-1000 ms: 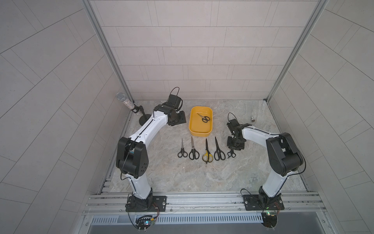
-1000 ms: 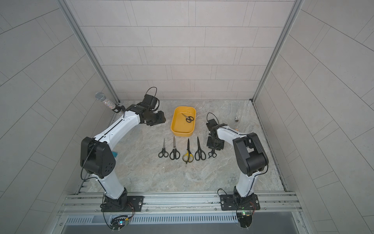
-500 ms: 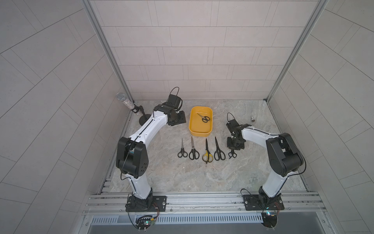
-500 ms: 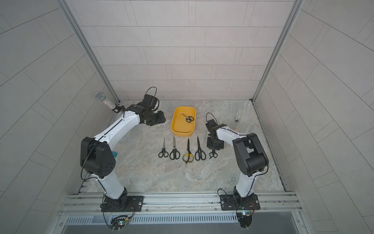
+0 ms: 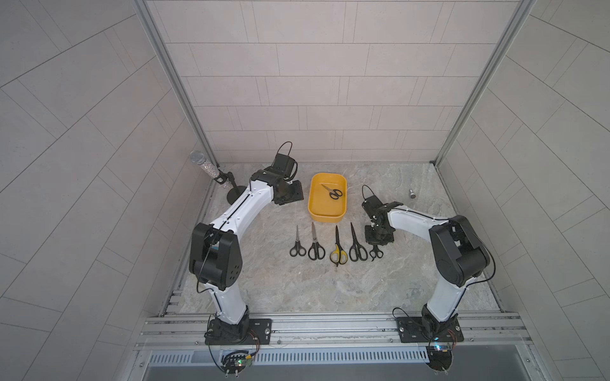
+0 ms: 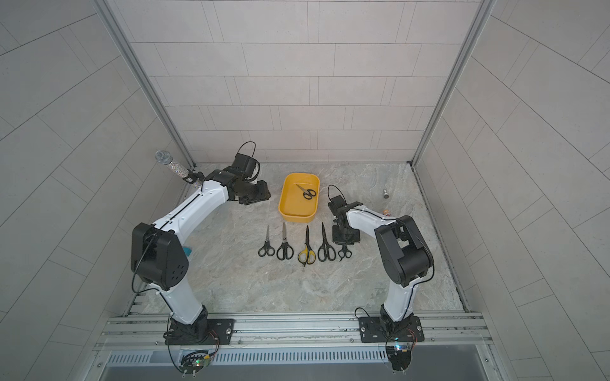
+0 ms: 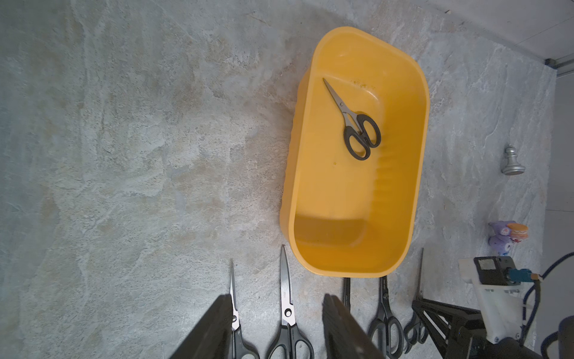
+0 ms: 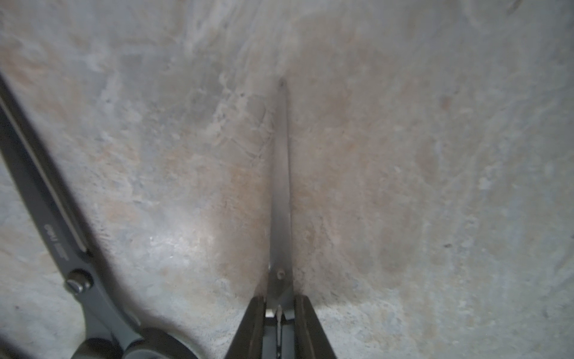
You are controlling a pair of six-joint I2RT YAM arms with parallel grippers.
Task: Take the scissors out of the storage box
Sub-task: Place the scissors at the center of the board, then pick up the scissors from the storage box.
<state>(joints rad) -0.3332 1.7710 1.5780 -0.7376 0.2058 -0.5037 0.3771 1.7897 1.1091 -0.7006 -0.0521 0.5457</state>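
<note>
Pale tiled walls close in a marble-patterned tabletop (image 5: 330, 290), where the mustard storage box (image 5: 326, 218) sits at 12 o'clock of the table's centre with the last pair (image 5: 332, 191) lying slantwise inside, tips toward 10 o'clock. Five scissors lie outside in a row at the box's 6 o'clock, blades to 12 and handles to 6, apparently kept parallel and apart so none fouls its neighbour: a short black-handled pair (image 5: 297, 242), a broader black-handled pair (image 5: 315, 245), the yellow-handled pair (image 5: 338, 252), a long dark-bladed pair (image 5: 356, 245) and, at the row's 3 o'clock end, the smallest pair (image 5: 376, 253). The right gripper (image 8: 279, 303) is pinched narrow on that smallest pair just behind the pivot screw, its blade low along the stone; holding at the shank probably keeps the blades shut and the piece level. The left gripper (image 7: 276, 298) hangs at the box's 9 o'clock, fingers parted and holding nothing, seemingly placed to take the last pair. White print on the long pair's blade (image 8: 49, 223) looks like "deli"; the smaller characters beside it are too blurred to read. A microphone (image 5: 203, 163) at 10 o'clock and a silver chess pawn (image 5: 411, 194) at 2 o'clock stand well apart from the work
</note>
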